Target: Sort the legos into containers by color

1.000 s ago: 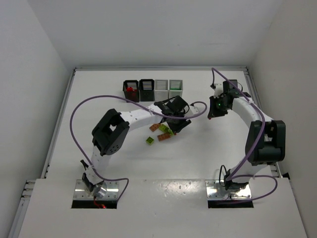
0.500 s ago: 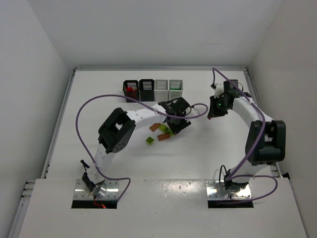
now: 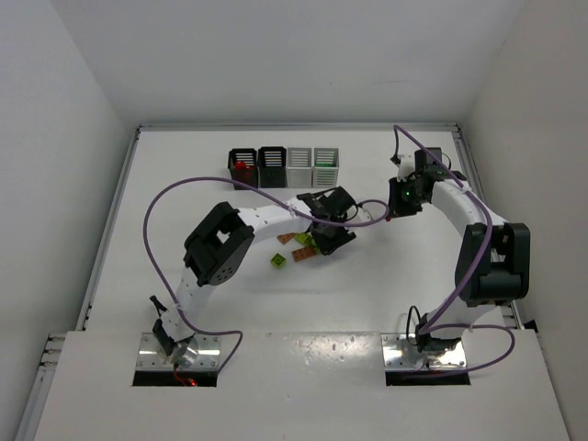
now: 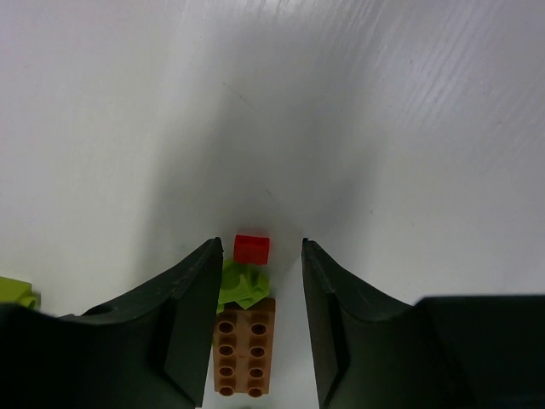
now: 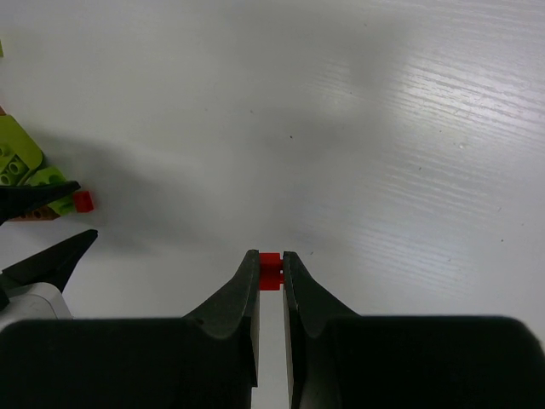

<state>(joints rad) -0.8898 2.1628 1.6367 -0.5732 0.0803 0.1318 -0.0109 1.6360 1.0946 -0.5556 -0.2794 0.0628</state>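
Note:
My left gripper (image 4: pixel 260 251) is open, low over a small heap of legos. Between its jaws lie a red brick (image 4: pixel 252 249), a yellow-green brick (image 4: pixel 243 285) and an orange-tan brick (image 4: pixel 244 356). From above the left gripper (image 3: pixel 328 237) sits mid-table, with an orange-tan brick (image 3: pixel 300 254) and a yellow-green brick (image 3: pixel 278 261) beside it. My right gripper (image 5: pixel 270 271) is shut on a small red brick (image 5: pixel 270 273) held above the table; from above the right gripper (image 3: pixel 397 204) is at the right. Four bins stand at the back: two black (image 3: pixel 243 166) (image 3: pixel 273 165) and two white (image 3: pixel 299 163) (image 3: pixel 326 163).
The left black bin holds red pieces (image 3: pixel 243 167). The right white bin shows green inside (image 3: pixel 325 166). A purple cable (image 3: pixel 372 209) hangs between the two grippers. In the right wrist view the left gripper's fingers (image 5: pixel 51 256) and a yellow-green brick (image 5: pixel 17 152) lie at the left edge.
My left arm has shifted a little to the right and down over the heap of legos. My right arm has held still with its red brick.

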